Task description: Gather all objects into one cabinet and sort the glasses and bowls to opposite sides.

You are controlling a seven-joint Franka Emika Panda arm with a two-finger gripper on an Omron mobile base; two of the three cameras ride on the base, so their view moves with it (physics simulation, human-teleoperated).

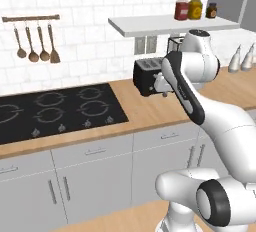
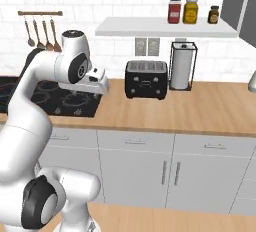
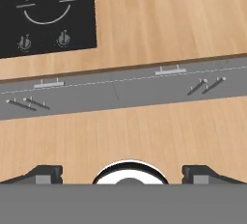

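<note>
The gripper (image 3: 123,172) hangs above the floor in front of the wooden counter (image 3: 159,20), looking straight down, its two dark fingertips (image 3: 43,174) spread wide with nothing between them. Ahead of it run the grey drawer fronts (image 3: 120,92) and the corner of the black cooktop (image 3: 43,15). A black toaster (image 2: 145,79) stands on the counter beside a paper-towel holder (image 2: 183,66). Three spice jars (image 2: 191,10) sit on the white wall shelf (image 2: 160,27) (red, yellow, small brown). A grey cabinet door (image 2: 240,8) shows at the upper right; where the cups and bowl are cannot be told.
</note>
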